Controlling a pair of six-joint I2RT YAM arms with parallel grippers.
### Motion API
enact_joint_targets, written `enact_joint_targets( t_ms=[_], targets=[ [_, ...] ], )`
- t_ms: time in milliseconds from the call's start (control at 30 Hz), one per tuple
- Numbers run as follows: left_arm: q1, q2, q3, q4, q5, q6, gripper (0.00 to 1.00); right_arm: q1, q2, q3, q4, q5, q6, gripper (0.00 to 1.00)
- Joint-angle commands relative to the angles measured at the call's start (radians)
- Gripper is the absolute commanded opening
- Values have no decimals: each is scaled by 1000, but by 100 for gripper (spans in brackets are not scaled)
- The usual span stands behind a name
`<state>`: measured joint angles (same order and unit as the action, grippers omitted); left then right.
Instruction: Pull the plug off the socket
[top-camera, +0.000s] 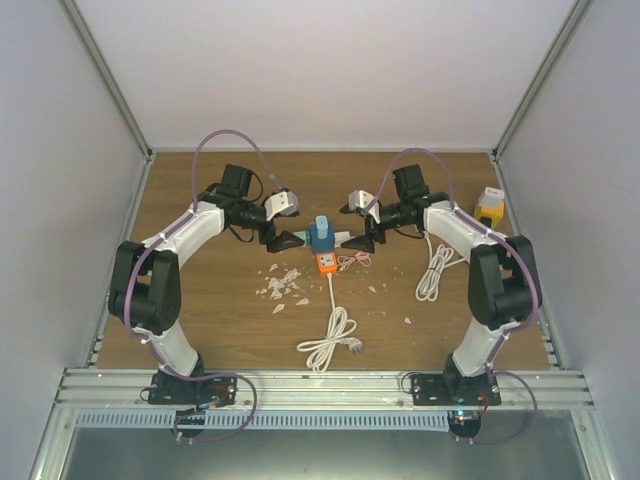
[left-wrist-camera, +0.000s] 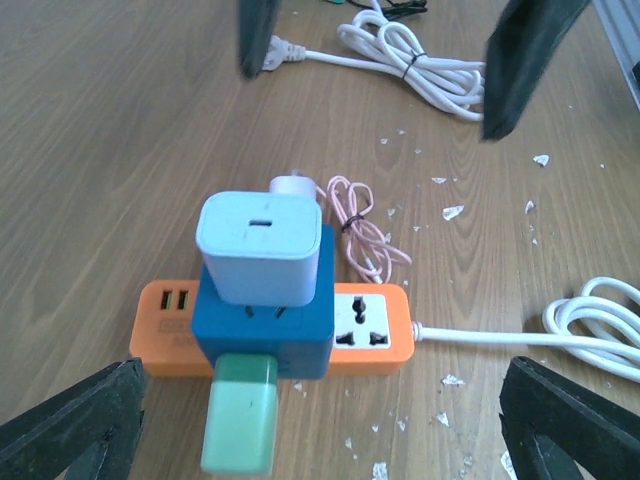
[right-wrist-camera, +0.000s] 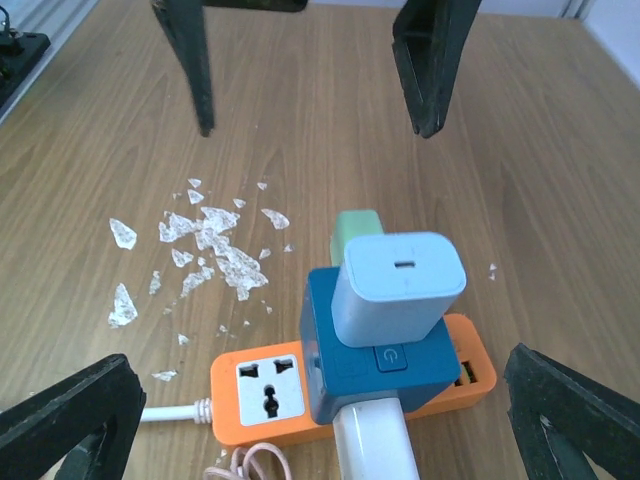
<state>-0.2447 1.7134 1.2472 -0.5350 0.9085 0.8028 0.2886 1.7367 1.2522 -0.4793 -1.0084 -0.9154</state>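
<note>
An orange power strip (top-camera: 325, 263) lies mid-table with a blue cube adapter (top-camera: 322, 240) plugged into it. A light blue charger plug (left-wrist-camera: 260, 249) sits on top of the cube; it also shows in the right wrist view (right-wrist-camera: 398, 285). A green plug (left-wrist-camera: 240, 412) sticks out of the cube's side facing the left arm, and a white plug (right-wrist-camera: 375, 442) out of the side facing the right arm. My left gripper (top-camera: 289, 240) is open just left of the cube, jaws wide (left-wrist-camera: 320, 440). My right gripper (top-camera: 359, 243) is open just right of it (right-wrist-camera: 320, 430). Neither touches anything.
The strip's white cord runs to a coil (top-camera: 328, 345) near the front. A second white coil (top-camera: 433, 268) and a yellow-white box (top-camera: 489, 206) lie at right. White flakes (top-camera: 280, 285) are scattered left of the strip. A thin pink cable (left-wrist-camera: 362, 232) lies beside it.
</note>
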Motion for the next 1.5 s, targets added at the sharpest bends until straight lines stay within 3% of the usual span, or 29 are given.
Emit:
enact_joint_targets(
  t_ms=[0, 600, 933, 1133, 1300, 1467],
  targets=[
    [-39, 28, 32, 90, 22, 29, 96, -1, 84, 17, 108, -41, 25, 100],
    [-118, 137, 71, 240, -38, -7, 84, 50, 280, 49, 332, -22, 155, 94],
    [-133, 170, 63, 266, -54, -26, 67, 92, 327, 60, 359, 0, 148, 87],
    [-138, 169, 43, 310, -60, -47, 58, 98, 348, 74, 363, -1, 148, 73],
    [-141, 163, 31, 345, -55, -68, 42, 98, 357, 78, 359, -1, 143, 61],
    [-137, 146, 20, 373, -19, -99, 33, 99, 356, 80, 353, 2, 143, 46]
  ],
)
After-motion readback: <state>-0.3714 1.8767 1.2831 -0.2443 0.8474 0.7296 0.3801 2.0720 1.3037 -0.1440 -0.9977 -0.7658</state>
